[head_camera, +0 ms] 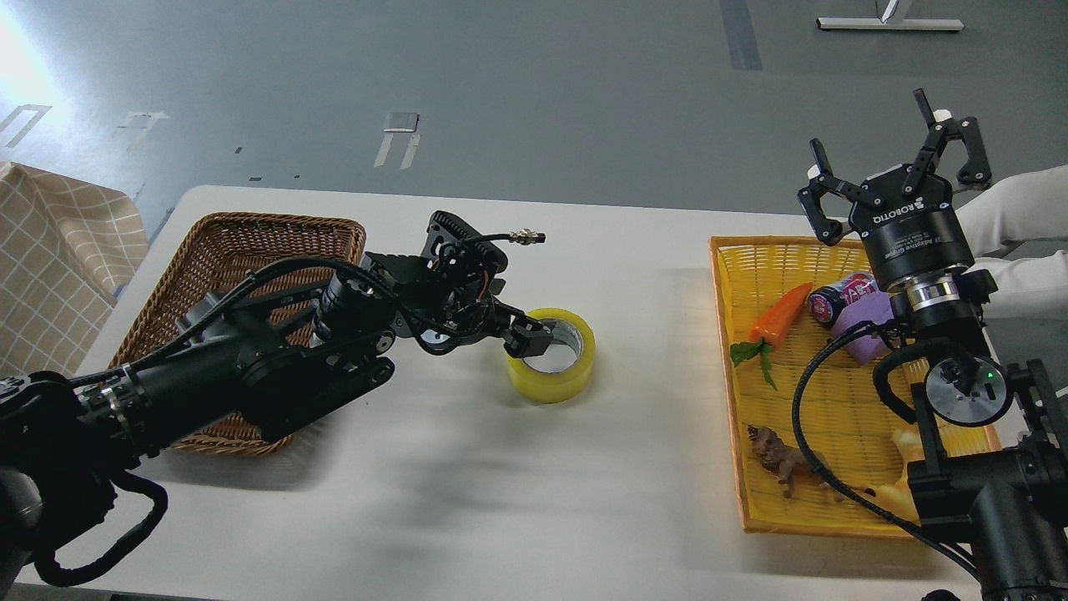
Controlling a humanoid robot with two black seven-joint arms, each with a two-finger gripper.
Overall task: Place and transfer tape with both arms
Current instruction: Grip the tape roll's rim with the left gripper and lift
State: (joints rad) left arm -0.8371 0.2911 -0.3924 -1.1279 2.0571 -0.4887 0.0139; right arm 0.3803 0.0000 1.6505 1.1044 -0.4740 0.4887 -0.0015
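The tape [567,376], a yellow roll with a grey-white core, lies flat on the white table [501,501] near the middle. My left gripper [527,335] is down at the roll's left rim, with one dark fingertip [534,332] inside the core hole. Its other finger does not show apart from the dark wrist, so the grip cannot be read. My right gripper [897,146] is open and empty, pointing up, raised over the far end of the yellow basket [726,376].
A brown wicker basket [225,242] sits at the left, under my left arm. The yellow basket holds a toy carrot [780,313], a can [834,300], a purple cup [868,330], a lion toy [784,467] and a croissant toy [893,497]. A white sleeve [1018,209] shows at the right edge.
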